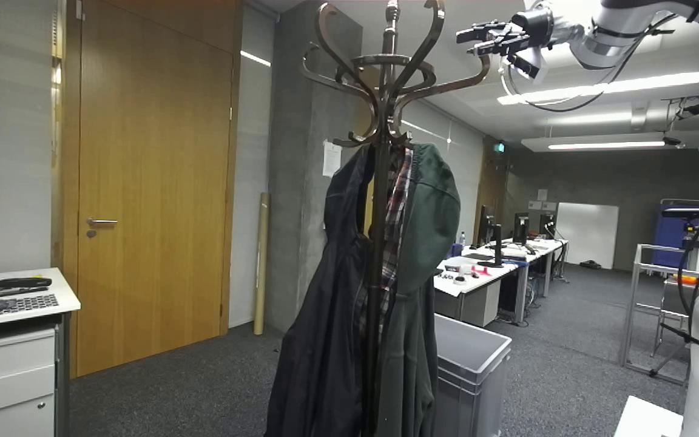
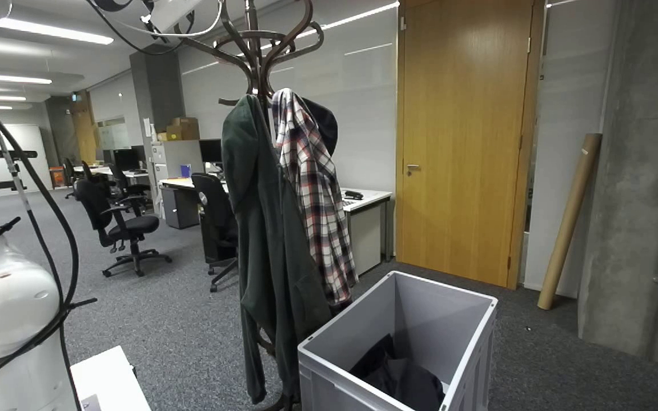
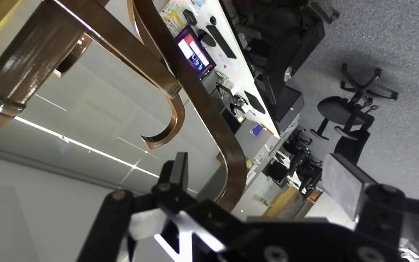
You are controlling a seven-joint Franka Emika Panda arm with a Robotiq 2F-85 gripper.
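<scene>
Pincer (image 3: 259, 176) wide near coat stand (image 1: 379, 218), grey crate (image 2: 440, 308) with dark cloth (image 2: 402, 378) inside.

Shirt (image 2: 317, 200), jackets (image 2: 272, 240) hung on coat stand (image 1: 378, 218). Bin (image 2: 437, 314) positioned beside stand, cloth (image 2: 400, 379) inside. Door (image 1: 155, 182) farther back: desk (image 1: 63, 294) to left; tube (image 2: 570, 222) to right, between door and column (image 1: 307, 152).

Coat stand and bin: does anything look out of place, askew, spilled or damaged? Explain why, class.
Dark cloth lies crumpled in the bin: perhaps odd, since the shirt and green top hang on the stand. No spill or damage shows.
</scene>
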